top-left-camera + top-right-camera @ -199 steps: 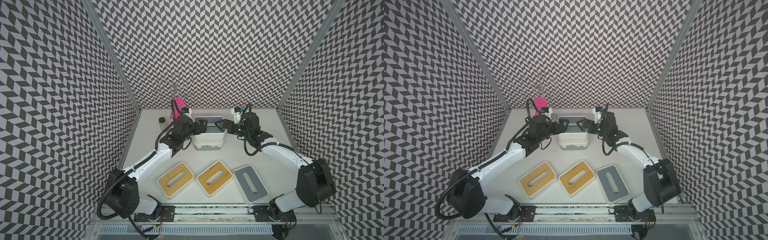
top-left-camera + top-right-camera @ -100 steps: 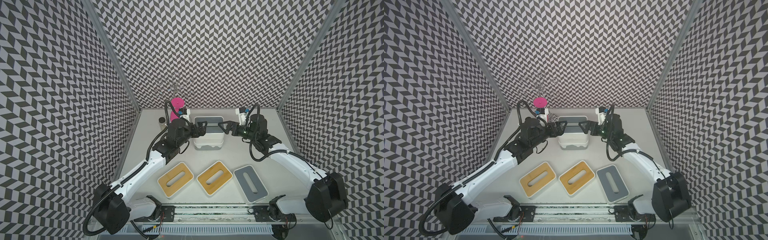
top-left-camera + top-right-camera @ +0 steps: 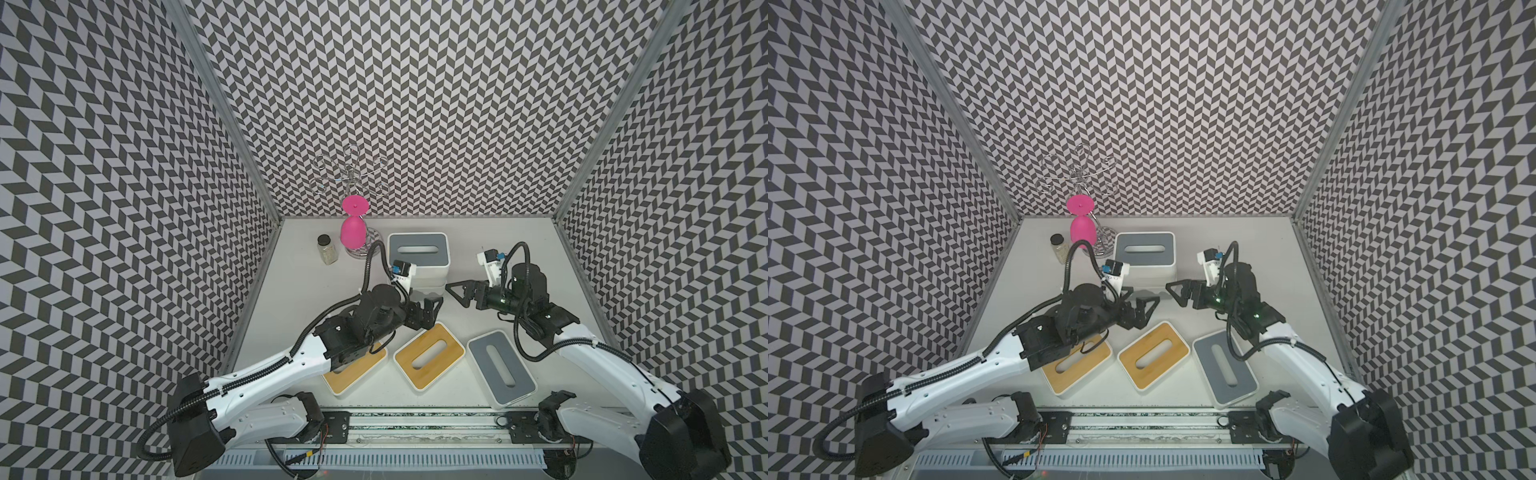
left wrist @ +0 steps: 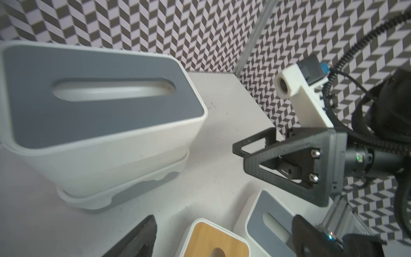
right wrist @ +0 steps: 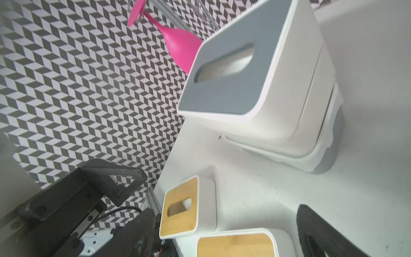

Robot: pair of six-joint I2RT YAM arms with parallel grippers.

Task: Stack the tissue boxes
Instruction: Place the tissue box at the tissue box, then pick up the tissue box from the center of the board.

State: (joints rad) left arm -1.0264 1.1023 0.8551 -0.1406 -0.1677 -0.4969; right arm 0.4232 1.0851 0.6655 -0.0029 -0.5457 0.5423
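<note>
A stack of tissue boxes [image 3: 417, 259] [image 3: 1144, 257] stands at the back of the table, grey lid on top, white skirt and grey base at the bottom [image 5: 329, 142]. Three more tissue boxes lie flat near the front: a tan-lidded one [image 3: 357, 372] partly under my left arm, a tan-lidded one [image 3: 428, 355] in the middle, and a grey-lidded one [image 3: 500, 368] on the right. My left gripper [image 3: 432, 313] [image 3: 1148, 311] hangs open just in front of the stack, over the middle tan box's far end. My right gripper [image 3: 455, 295] [image 3: 1177, 293] is open beside the stack's front right corner. Neither touches a box.
A pink wine glass [image 3: 353, 232] hangs upside down from a wire rack [image 3: 351, 174] at the back left, close to the stack. A small glass jar [image 3: 326, 248] stands left of it. Patterned walls close in three sides; a rail [image 3: 415, 428] runs along the front edge.
Both grippers have drawn back from the two ends of the stack's top box towards the front of the table. The jaws stayed open, and the stack has not moved.
</note>
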